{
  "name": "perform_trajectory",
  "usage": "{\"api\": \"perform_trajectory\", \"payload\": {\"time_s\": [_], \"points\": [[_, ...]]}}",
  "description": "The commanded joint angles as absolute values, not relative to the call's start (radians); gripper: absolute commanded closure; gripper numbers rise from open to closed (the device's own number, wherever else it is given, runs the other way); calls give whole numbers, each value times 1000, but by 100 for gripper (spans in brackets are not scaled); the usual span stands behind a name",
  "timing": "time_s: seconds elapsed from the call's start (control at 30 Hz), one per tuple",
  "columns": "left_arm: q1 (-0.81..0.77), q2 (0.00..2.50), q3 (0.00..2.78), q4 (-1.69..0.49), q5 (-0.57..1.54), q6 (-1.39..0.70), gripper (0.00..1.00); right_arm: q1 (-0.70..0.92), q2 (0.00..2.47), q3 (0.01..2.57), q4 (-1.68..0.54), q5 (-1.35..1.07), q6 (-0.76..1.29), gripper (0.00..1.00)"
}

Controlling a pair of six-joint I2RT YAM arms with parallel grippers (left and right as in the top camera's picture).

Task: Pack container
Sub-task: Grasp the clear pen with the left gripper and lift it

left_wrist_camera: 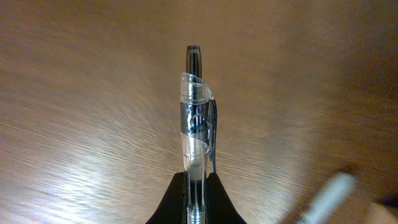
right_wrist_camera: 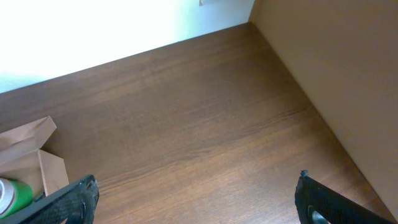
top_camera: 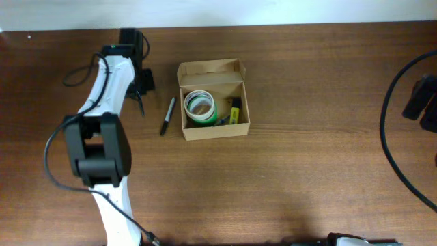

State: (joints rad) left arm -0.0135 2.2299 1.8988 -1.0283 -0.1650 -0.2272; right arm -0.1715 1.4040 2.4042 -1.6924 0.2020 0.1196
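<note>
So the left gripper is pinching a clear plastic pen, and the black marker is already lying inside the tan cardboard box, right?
Not quite. The black marker is outside the tan cardboard box, lying on the wooden table beside it, on the left arm's side; the overhead view shows this. The left gripper is indeed shut on the clear plastic pen.

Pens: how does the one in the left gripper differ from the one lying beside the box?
The held pen has a clear barrel with a clip; the table pen looks black. The held pen is pinched in the shut left gripper; the table pen lies loose on the table, untouched. Both are slim and outside the cardboard box, on its left.
</note>
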Motion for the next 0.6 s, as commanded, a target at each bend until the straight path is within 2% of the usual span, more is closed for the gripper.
{"api": "perform_trajectory", "payload": {"time_s": [0.0, 0.17, 0.33, 0.57], "points": [[-17, 2079, 1961, -1024, -161, -92, 98, -177, 1396, 2405, -1699, 222, 115, 1], [-69, 2036, 1961, -1018, -40, 157, 98, -177, 1396, 2405, -1699, 221, 116, 1], [-168, 2038, 1959, -1068, 187, 543, 98, -177, 1396, 2405, -1699, 217, 116, 1], [-307, 2040, 1950, -1101, 217, 826, 98, -177, 1396, 2405, -1699, 214, 116, 1]]}}
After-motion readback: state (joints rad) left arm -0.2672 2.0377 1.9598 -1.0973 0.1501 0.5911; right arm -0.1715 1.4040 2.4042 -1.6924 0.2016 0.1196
